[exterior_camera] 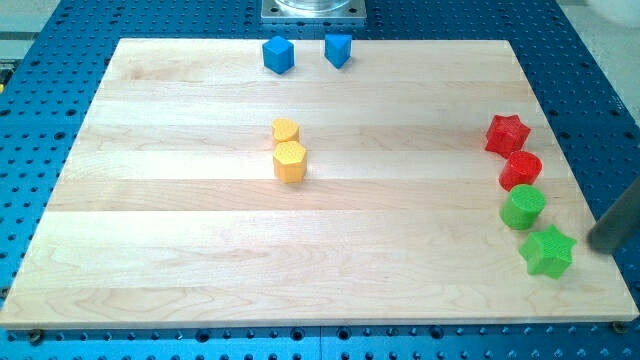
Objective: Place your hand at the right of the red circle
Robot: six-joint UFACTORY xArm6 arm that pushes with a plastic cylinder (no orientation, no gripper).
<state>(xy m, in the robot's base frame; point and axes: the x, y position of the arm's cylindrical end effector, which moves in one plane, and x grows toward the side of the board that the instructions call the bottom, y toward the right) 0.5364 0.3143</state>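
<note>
At the view's right edge, my tip (pixel 596 243) beside green star (pixel 548 251), below red circle (pixel 521 170), no gripper visible.

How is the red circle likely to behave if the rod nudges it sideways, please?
The red circle looks squat and flat-bottomed, so it should probably slide rather than tip. It seems to touch the green circle, which would likely shift too. My tip sits at its lower right.

1. The dark rod (pixel 618 222) enters from the view's right edge, which cuts off its upper length.
2. Its lower end is blurred, so my tip's exact end is unclear.
3. The metal plate (pixel 313 10) is cropped by the view's top.
</note>
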